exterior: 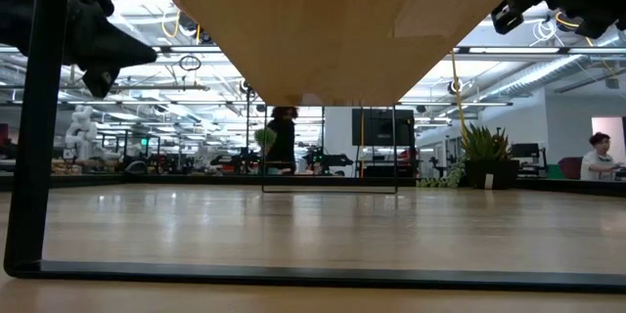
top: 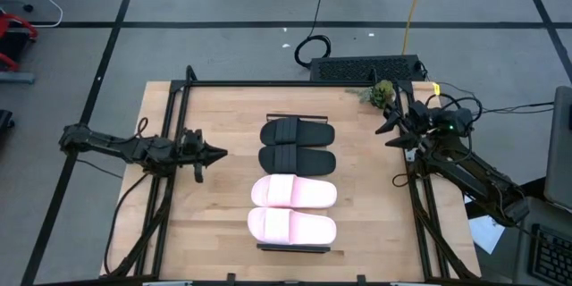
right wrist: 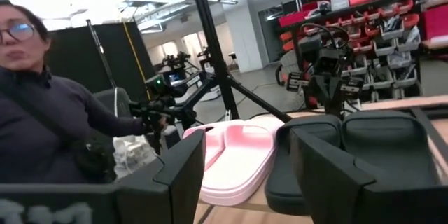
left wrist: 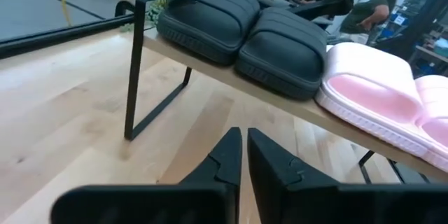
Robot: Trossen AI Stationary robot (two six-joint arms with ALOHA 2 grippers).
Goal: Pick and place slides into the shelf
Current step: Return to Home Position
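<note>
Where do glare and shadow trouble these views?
Low view: bright ceiling lamps behind turn the left gripper into a dark silhouette. Right wrist view: ceiling lamps glare white. Left wrist view: the shelf shades the tabletop beneath it. High view: even light.

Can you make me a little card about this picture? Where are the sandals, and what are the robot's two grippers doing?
Black sandals: two, side by side on the shelf
Pink sandals: two, next to the black ones on the same shelf
Left gripper: shut, holding nothing, left of the shelf
Right gripper: open, holding nothing, right of the shelf
</note>
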